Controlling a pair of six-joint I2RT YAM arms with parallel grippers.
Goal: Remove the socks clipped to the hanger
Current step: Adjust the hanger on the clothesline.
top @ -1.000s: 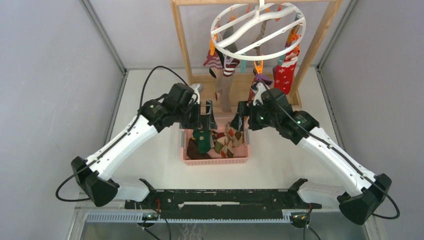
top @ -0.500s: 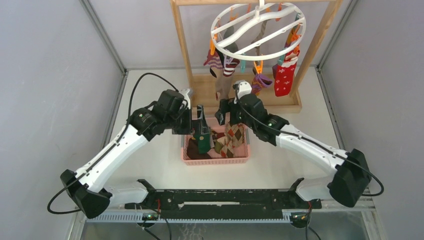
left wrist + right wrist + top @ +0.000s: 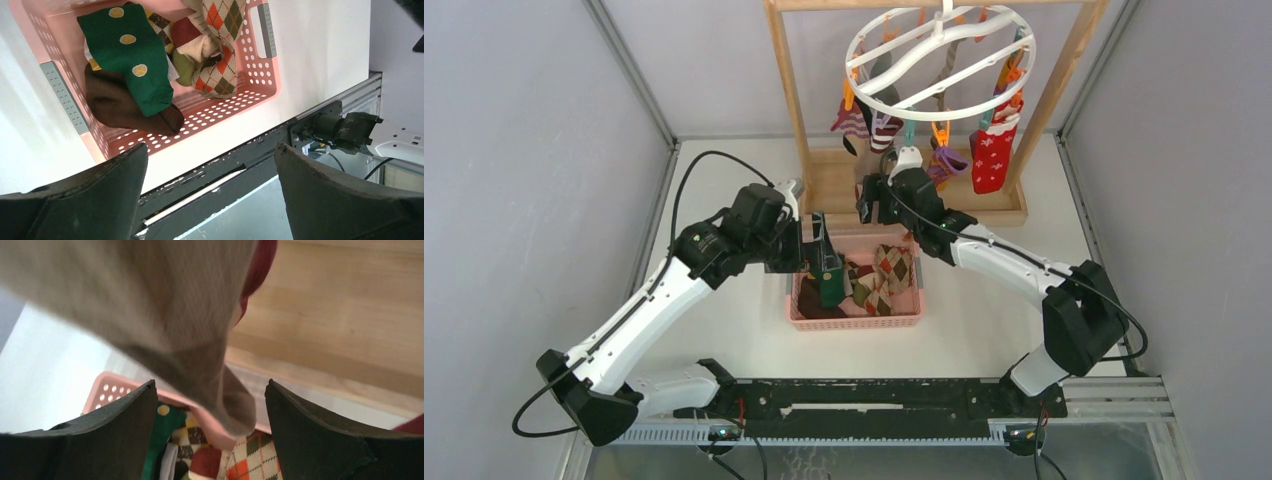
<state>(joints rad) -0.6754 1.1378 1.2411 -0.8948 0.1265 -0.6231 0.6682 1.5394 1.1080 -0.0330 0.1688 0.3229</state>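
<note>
The right gripper (image 3: 209, 386) is mostly open but closing, jaws either side of a hanging tan sock (image 3: 165, 305) and clear of it. The sock is best pinched firmly and drawn straight down off its clip on the white hanger (image 3: 924, 116). The left gripper (image 3: 210, 150) is held open above the pink basket (image 3: 250, 75).

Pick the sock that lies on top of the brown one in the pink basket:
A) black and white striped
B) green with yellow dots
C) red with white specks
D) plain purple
B: the left wrist view shows the green sock with yellow dots draped over the brown sock inside the pink basket.
</note>
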